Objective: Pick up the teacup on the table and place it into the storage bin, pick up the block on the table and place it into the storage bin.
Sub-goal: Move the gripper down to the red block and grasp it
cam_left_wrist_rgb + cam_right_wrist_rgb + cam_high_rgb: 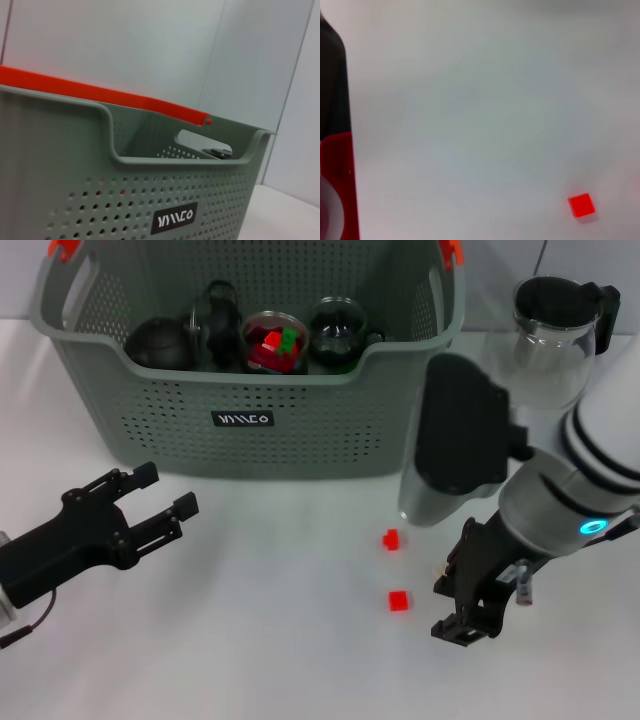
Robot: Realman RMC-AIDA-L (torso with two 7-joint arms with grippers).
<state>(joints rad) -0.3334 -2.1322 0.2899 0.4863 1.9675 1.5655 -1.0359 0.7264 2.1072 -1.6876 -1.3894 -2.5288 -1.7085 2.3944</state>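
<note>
My right hand (468, 612) hung low over the white counter (280, 640), fingers partly open and empty, just beside a red block (399, 601). A second red block (390, 539) lay nearer the storage bin (250, 430), which already held dark teaware and a glass teacup (275, 342) with red and green pieces. My left hand (165, 502) hovered open before the bin's front wall.
</note>
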